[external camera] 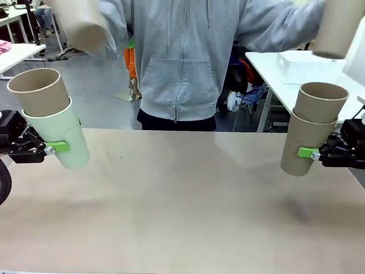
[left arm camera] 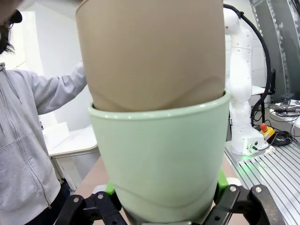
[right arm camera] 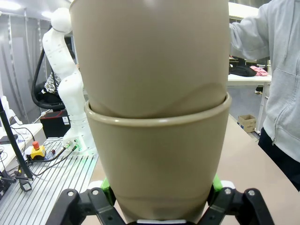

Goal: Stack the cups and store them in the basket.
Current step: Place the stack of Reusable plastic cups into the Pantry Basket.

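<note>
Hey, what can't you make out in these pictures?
- Front view: motion blurs one raised cup; the top edge cuts off the other raised cup.
- Left wrist view: the mint cup hides most of the pads.
- Right wrist view: the lower tan cup hides the table beneath.

Left: mint green cup (external camera: 69, 140), tan cup (external camera: 39, 91); right pair of cups (external camera: 311, 137) tan; hoodie (external camera: 182, 57) grey; table (external camera: 182, 205) beige.

Five tan cups (external camera: 319, 101), one mint cup (external camera: 65, 137)
</note>
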You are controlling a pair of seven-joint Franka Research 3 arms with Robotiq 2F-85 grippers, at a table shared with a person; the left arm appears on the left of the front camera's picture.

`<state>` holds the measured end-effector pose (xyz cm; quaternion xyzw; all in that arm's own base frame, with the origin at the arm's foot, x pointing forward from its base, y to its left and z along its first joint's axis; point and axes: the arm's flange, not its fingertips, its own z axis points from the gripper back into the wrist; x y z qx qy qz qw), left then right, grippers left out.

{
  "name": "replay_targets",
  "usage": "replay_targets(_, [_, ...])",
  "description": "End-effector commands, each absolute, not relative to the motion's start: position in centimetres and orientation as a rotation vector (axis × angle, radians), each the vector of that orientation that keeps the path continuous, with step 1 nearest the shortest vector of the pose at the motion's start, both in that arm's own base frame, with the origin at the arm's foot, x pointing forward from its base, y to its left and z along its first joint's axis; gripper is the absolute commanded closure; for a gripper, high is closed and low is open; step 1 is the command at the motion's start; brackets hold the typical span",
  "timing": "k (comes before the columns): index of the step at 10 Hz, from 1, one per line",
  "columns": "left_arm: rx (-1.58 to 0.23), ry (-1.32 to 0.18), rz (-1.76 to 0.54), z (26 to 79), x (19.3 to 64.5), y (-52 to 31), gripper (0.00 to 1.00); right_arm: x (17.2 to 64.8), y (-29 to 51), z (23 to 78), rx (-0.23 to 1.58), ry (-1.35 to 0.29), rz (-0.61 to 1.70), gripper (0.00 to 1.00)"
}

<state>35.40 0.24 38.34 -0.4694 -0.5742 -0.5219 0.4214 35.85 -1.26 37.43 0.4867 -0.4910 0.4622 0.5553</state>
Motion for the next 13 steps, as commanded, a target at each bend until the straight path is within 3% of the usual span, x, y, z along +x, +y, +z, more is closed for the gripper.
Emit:
replay_targets(1, [-1.172,-1.449,-1.306,38.61,35.37,0.41,0.15,35.84,-1.27,37.64,1.148,-1.164,1.095,0.15])
replay_targets(13, [-1.172,-1.449,-1.306,38.61,35.37,0.41,0.15,35.84,-1.27,37.64,1.148,-1.164,1.095,0.15])
